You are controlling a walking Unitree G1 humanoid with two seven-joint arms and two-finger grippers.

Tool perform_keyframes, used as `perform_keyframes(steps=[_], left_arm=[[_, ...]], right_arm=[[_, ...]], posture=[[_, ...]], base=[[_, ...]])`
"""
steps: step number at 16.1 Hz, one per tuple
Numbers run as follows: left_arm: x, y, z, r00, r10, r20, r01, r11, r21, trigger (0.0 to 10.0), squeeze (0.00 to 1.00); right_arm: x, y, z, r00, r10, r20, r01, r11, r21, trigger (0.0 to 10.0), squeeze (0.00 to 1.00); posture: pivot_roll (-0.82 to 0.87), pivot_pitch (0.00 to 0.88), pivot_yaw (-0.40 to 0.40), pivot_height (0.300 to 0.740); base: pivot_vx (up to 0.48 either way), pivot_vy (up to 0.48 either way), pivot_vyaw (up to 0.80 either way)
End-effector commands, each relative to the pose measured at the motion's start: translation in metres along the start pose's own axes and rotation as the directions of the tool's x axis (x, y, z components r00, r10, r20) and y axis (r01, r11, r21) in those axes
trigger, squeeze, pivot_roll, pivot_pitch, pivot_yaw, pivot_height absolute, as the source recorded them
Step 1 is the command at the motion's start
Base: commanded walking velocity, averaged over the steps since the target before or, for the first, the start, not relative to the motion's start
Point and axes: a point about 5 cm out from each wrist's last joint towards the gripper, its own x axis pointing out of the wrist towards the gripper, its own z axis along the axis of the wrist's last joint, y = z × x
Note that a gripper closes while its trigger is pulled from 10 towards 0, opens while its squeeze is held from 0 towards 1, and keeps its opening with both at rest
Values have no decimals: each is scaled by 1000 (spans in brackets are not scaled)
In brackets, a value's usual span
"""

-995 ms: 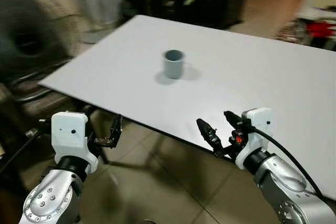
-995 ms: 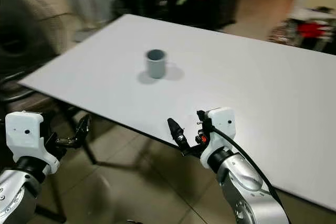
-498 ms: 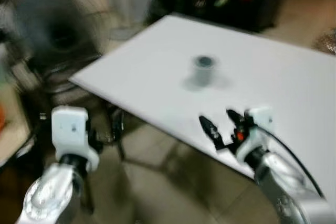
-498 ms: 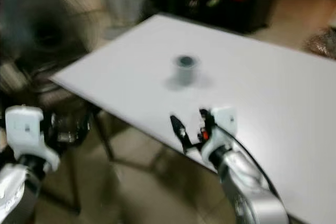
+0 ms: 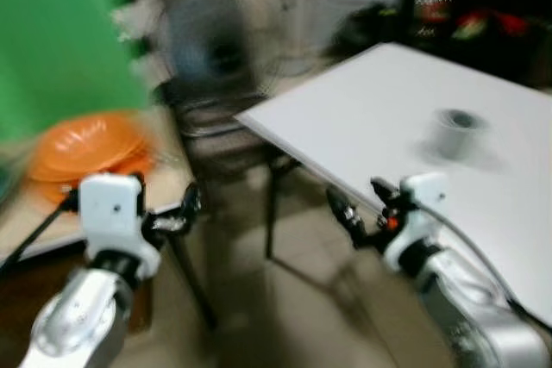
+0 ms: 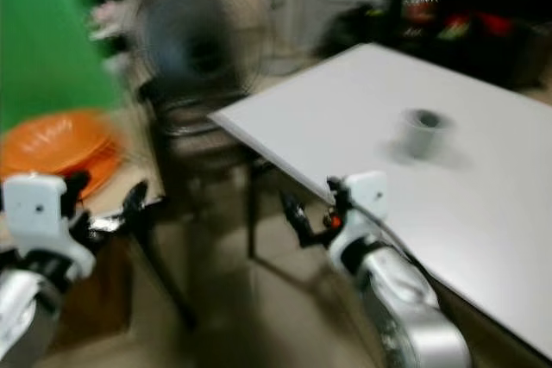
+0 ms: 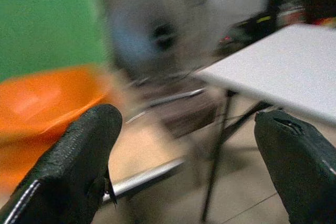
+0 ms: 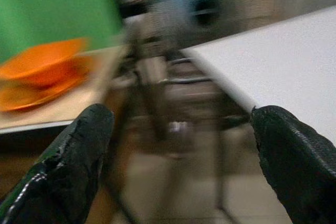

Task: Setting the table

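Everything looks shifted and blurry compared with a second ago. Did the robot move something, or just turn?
It only turned, toward its left: orange plates and a green wall have come into view, and the cup now sits further right. The cup stayed put on the white table. Both the left gripper and right gripper remain open and empty.

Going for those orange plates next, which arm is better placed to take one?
Probably the left. The left gripper hangs open on the side of the orange plates, which sit on a low surface to the robot's left. The right gripper, also open, is beside the white table, farther from the plates.
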Motion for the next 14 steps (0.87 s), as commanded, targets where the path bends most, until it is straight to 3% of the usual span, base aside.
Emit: perform_keyframes(steps=[1, 7, 8, 14], left_arm=[[1, -1, 0, 1000, 1, -1, -1, 1000, -2, 10000, 0], [-1, 1, 1, 1000, 14, -3, -14, 1000, -1, 10000, 0], [-1, 2, 1, 1000, 19, -8, -19, 999, 28, 10000, 0], [3, 3, 2, 1000, 28, -11, -28, 998, 50, 10000, 0]], right_arm=[[0, 0, 5, 1000, 12, 22, -12, 1000, -9, 10000, 1000], [5, 0, 6, 999, 34, 22, -34, 999, -16, 10000, 1000], [6, 0, 6, 999, 36, 22, -35, 999, -15, 10000, 1000], [8, -4, 5, 1000, -9, 30, 8, 1000, 8, 10000, 1000]], posture=[[52, 0, 16, 740], [66, 0, 9, 740], [68, 0, 9, 740], [68, 0, 12, 740]], base=[[0, 375, 800], [0, 376, 800], [0, 0, 800], [0, -462, 800]])
